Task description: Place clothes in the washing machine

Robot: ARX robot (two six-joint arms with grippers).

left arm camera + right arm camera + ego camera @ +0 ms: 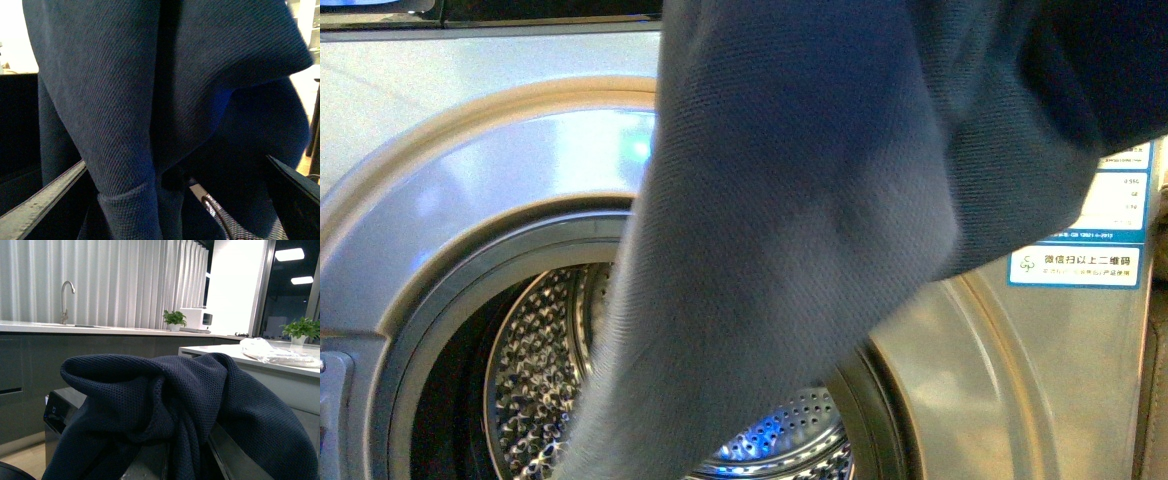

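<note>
A kitchen lies behind the work: a pale pleated wall, a long white counter surface with a curved steel tap and a small green potted plant.

In the front view the silver-grey front-loading washing machine fills the frame. Its round porthole is open and the perforated steel drum looks bare where it can be seen.

The soft, dark grey-blue ribbed garment hangs from the upper right, across the door ring and down over the drum mouth. Its lower end runs out of the frame, so I cannot tell whether any of it is inside yet.

The right gripper is buried under bunched cloth, and whether its jaws are clenched on it cannot be told. The left gripper has its jaws spread wide, with fabric hanging between them and nothing pinched.

I judge the carry still under way and the garment not yet lined up with the opening. What is left is to line it up, push it fully into the drum and let go.
</note>
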